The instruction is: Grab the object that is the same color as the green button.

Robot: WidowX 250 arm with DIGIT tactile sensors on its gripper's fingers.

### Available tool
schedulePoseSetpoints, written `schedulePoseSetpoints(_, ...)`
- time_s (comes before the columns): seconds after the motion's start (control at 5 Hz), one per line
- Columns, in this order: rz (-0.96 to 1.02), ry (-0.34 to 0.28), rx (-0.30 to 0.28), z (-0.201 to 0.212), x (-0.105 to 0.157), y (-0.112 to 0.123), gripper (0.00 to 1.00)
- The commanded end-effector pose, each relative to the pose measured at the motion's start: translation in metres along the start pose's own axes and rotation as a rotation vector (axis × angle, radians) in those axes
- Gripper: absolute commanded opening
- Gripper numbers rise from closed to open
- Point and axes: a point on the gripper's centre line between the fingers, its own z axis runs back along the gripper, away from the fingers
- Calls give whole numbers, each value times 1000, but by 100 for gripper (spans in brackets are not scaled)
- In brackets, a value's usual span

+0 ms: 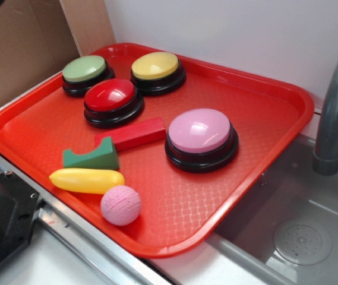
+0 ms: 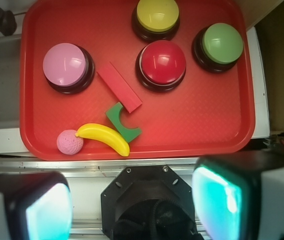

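- One green block [image 1: 91, 158] on the red tray [image 1: 264, 107], near the tray's front edge; arched notch [image 2: 124, 121] visible from the wrist view.
- Block sits between red rectangular block [image 1: 132, 135] and yellow banana toy [image 1: 87, 180]; touching or just beside both, can't tell which.
- Pink ball [image 1: 121, 205] just past the banana's end, near the tray rim.
- Green button [image 1: 86, 72] at the far back corner of the tray, well apart from the block; red button [image 1: 113, 101] and yellow button [image 1: 157, 70] beside it, pink button [image 1: 201, 138] more central.
- Gripper [image 2: 132, 200]: released, fingers spread wide, two pads [image 2: 49, 212] at the bottom of the wrist view, nothing between them.
- Arm pose: wrist camera looks straight down; gripper is high, off the tray's front edge, over the metal counter strip [image 2: 132, 165]. Not touching anything.
- Open room: bare tray surface right of the block in the wrist view; front rim close behind the block and banana.
- Sink [image 1: 299, 225] and faucet [image 1: 335, 107] next to the tray; cardboard [image 1: 20, 47] behind the green button corner.
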Motion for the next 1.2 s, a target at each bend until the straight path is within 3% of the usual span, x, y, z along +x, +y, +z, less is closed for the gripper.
schedulePoseSetpoints(0.0, 0, 0, 0, 0, 0, 0, 100)
schedulePoseSetpoints(0.4, 89, -29, 14, -65, 32, -14, 100)
schedulePoseSetpoints(0.6, 101, -30, -30, -97, 44, -21, 100)
schedulePoseSetpoints(0.8, 133, -43, -8, -120, 47, -25, 100)
schedulePoseSetpoints(1.0, 179, -8, 5, -151, 44, -28, 100)
